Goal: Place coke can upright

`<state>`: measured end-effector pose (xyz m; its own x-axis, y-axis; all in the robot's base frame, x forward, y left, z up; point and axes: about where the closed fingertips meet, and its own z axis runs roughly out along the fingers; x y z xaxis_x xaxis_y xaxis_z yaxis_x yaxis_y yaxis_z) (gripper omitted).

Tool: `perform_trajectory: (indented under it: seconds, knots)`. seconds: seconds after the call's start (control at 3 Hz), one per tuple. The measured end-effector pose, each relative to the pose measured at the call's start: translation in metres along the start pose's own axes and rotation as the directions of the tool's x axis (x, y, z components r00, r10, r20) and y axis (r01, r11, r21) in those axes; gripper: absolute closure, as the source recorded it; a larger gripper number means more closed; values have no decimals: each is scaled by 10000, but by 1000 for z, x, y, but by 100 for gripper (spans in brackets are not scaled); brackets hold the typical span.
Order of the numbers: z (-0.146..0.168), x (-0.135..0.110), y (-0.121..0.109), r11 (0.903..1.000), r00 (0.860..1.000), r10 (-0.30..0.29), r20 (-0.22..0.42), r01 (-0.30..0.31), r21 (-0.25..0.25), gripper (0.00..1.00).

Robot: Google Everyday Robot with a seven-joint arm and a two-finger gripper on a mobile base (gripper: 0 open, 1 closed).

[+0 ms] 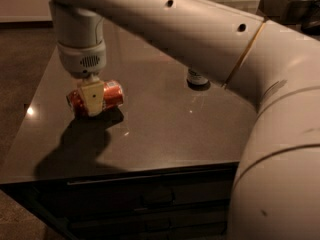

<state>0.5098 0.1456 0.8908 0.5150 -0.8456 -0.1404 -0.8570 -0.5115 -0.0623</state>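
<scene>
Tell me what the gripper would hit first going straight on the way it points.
The gripper points down, shut on the sideways coke can. Straight on, it would meet the dark tabletop just beneath; the gap, if any, is unclear.

One bench (165, 134), with two things at it: one coke can (114, 95), on its side, and one small light container (197, 78) half hidden behind the one arm (200, 29). One gripper (93, 104), at the bench's left, clasps the coke can.
</scene>
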Motion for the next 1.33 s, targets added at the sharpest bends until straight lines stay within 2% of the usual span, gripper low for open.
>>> perform_trajectory:
  seconds: [0.33, 0.67, 1.0, 1.33]
  knots:
    - [-24, 14, -21, 9988, 9895, 486, 1361, -478, -95, 100]
    - [-53, 22, -45, 9924, 9386, 1149, 3252, -1230, 43, 100]
    - [-78, 24, -56, 9802, 8548, 1683, 4908, -1978, 83, 100]
    - [-93, 27, -55, 9623, 7672, 2195, 6026, -2719, -43, 100]
